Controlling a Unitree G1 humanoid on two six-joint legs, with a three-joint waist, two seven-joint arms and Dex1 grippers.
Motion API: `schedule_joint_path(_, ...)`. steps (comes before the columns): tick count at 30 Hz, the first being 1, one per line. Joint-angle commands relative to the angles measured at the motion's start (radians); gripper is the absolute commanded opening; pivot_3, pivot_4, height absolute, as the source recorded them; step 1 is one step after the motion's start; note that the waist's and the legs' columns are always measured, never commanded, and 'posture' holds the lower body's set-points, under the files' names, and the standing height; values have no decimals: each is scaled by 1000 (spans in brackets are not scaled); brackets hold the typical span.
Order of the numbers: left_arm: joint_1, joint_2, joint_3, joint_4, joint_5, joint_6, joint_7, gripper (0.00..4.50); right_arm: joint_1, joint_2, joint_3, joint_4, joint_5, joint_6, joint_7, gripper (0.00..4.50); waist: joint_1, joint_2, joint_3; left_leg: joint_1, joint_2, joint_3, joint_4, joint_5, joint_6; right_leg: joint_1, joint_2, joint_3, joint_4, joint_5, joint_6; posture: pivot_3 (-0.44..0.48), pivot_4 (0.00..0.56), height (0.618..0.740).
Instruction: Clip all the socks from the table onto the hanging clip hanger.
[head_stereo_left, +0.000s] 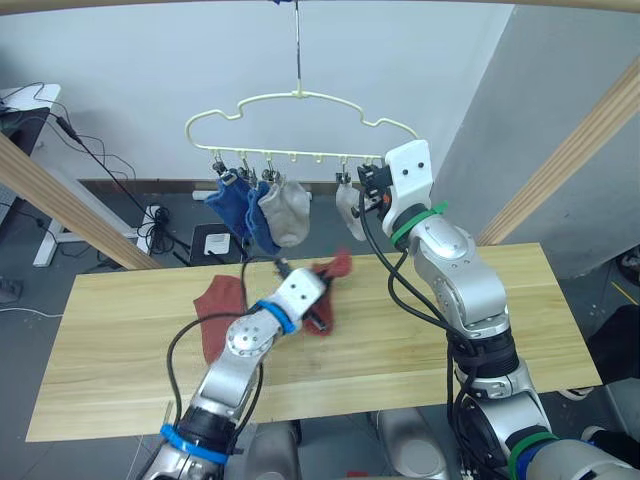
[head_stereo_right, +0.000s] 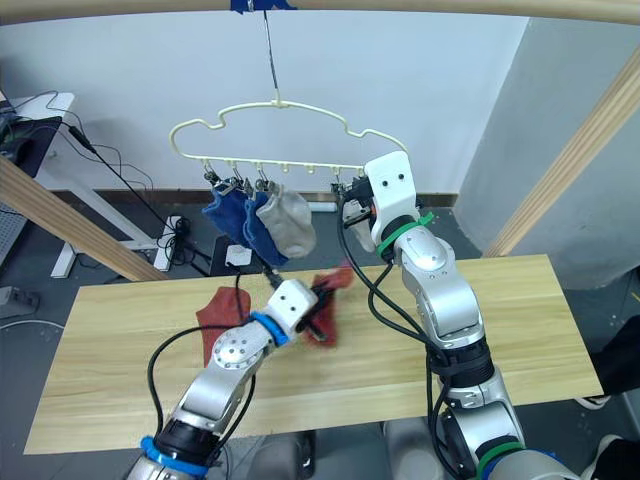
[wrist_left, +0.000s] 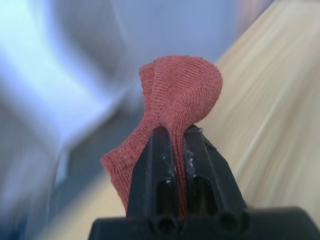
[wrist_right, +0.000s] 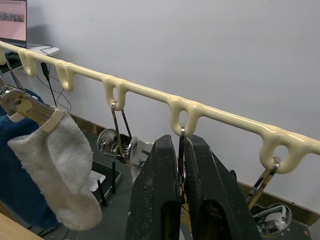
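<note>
Left pincer (wrist_left: 175, 137): we see it clamped on a red sock (wrist_left: 182, 95) above the bench (head_stereo_left: 120, 370)
Right pincer (wrist_right: 181, 150): clamped on a hanger (head_stereo_left: 300, 97) clip (wrist_right: 181, 170)

Light wooden table (head_stereo_left: 420, 340), one rust-red sock (head_stereo_left: 216, 312) lying flat

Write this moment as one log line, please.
left gripper: shut on rust-red sock | right gripper: shut on hanger clip | hung: four socks
</note>
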Motion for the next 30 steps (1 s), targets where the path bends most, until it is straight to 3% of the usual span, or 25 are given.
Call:
schedule_joint_path(1,-43,-37,-28,23,22,-115,-6,33,-8,-4,-13,-50,3,0,0,0,-1,0,0,0,0,0,0,0,0,0,0,0,0,0,0,-235,286,740)
schedule_joint_path(6,-134,-112,-3,152,122,-183,146,33,-8,-7,-12,-62,6,12,-2,0,-4,0,0,0,0,0,0,0,0,0,0,0,0,0,0,-250,289,740)
schedule_joint_path(11,-180,-128,18,221,169,-215,222,33,-8,-10,-13,-73,7,26,-4,0,-6,0,0,0,0,0,0,0,0,0,1,0,0,0,0,-253,292,740)
schedule_joint_path(30,-203,-143,47,250,160,-285,271,33,1,-2,-15,-70,15,53,-4,0,-13,0,0,-1,0,0,0,0,0,0,1,0,-1,0,0,-247,295,740)
